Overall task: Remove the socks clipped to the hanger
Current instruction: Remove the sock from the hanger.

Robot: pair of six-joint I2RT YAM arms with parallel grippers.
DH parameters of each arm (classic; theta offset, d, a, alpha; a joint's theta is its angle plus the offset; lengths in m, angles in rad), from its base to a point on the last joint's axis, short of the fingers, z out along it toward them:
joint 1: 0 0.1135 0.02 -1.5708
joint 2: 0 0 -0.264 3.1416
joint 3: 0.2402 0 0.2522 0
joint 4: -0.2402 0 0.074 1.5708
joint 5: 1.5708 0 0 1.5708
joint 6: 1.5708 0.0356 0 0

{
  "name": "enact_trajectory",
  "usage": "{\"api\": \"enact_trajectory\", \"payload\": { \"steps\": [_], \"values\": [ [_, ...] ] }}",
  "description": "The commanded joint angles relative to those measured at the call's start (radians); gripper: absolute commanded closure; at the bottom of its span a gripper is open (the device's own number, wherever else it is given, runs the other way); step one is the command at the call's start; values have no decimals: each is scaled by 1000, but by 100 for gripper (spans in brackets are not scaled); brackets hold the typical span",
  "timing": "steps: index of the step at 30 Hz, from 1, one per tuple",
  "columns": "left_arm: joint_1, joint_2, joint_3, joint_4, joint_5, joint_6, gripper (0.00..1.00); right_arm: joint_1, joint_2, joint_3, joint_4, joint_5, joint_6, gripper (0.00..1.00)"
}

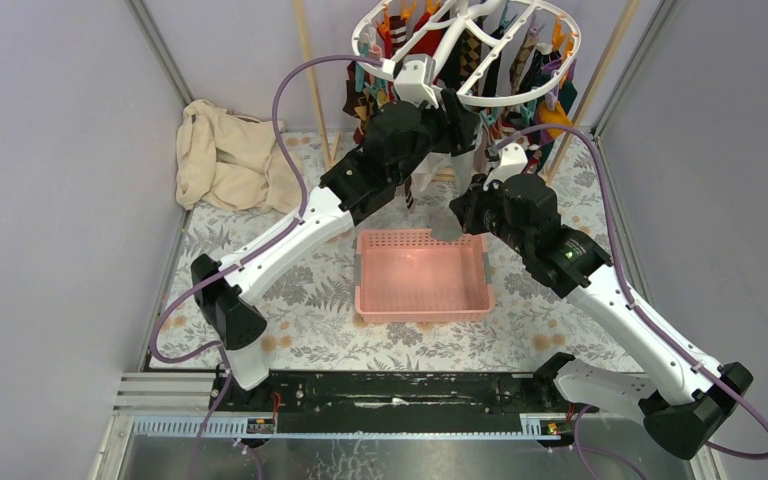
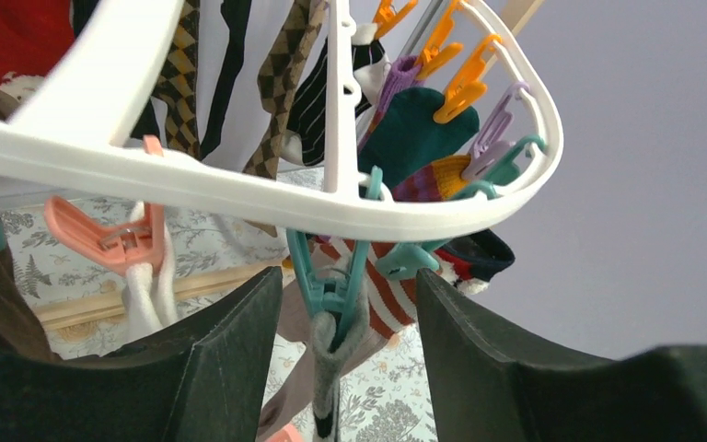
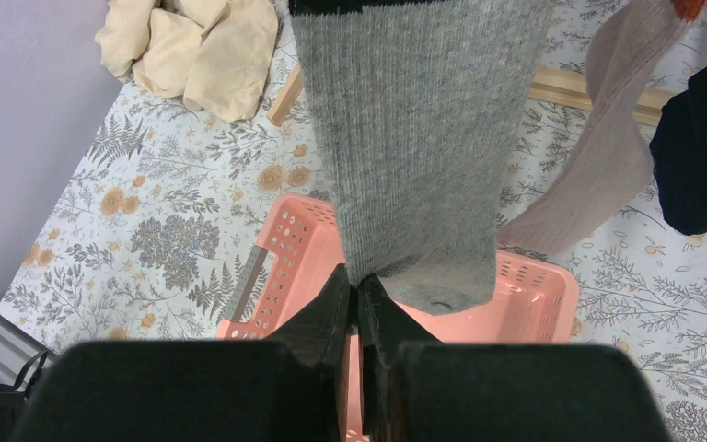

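Right wrist, right pincer (image 3: 357, 304) clamped on grey sock (image 3: 419, 138), pink basket (image 3: 285, 241) below

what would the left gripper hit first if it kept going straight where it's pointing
Most likely the teal clip hanging from the hanger: it sits right between the open fingers of the left gripper, pinching a grey sock. Depth is unclear, but the hanger's white rim lies just beyond.
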Motion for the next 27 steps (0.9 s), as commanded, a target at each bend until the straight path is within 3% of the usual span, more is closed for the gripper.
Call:
{"api": "enact_trajectory", "payload": {
  "steps": [1,23,27],
  "values": [
    [18,25,79,32,-20,23,38,6,-27,29,3,-10,-12,100],
    [30,60,101,-5,-15,6,41,6,-16,10,14,-12,-10,100],
    [30,65,102,-5,-3,-2,32,6,-14,7,17,-13,-13,100]
  ]
}}
